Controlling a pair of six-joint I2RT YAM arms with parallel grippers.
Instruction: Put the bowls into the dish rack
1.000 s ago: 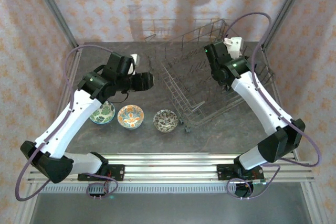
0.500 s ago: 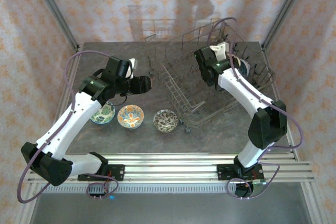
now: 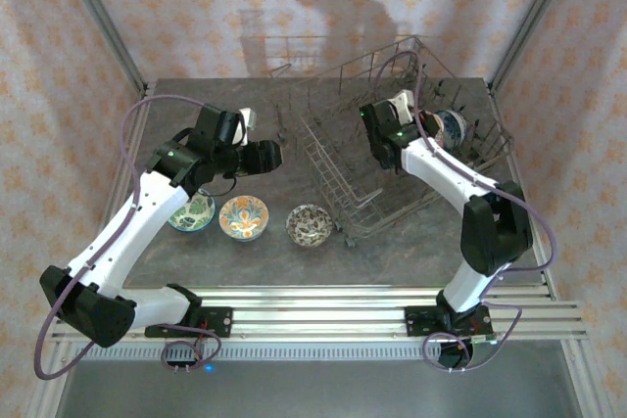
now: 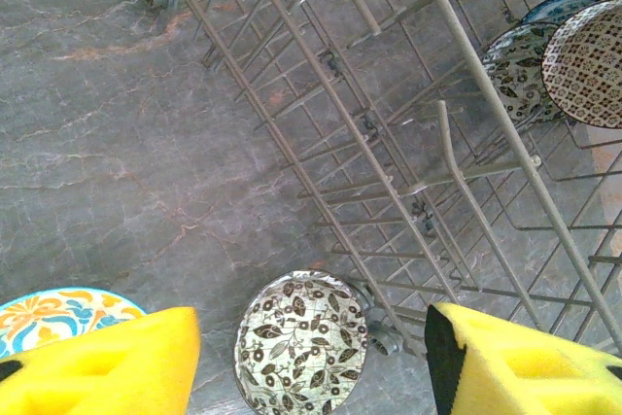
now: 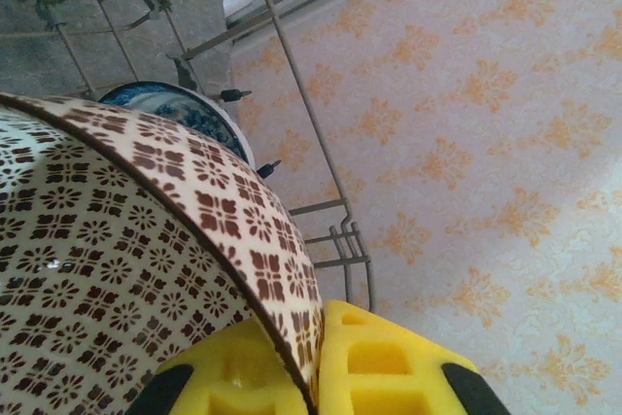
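Brown-patterned bowl (image 5: 117, 269) at lower left is clamped by the right pincer (image 5: 313, 362), while the left pincer (image 4: 311, 342) hangs open, empty.

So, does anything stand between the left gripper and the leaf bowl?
Nothing visible does. The open left gripper has the leaf bowl framed between its fingers, unobstructed. The rack stands just beside the bowl.
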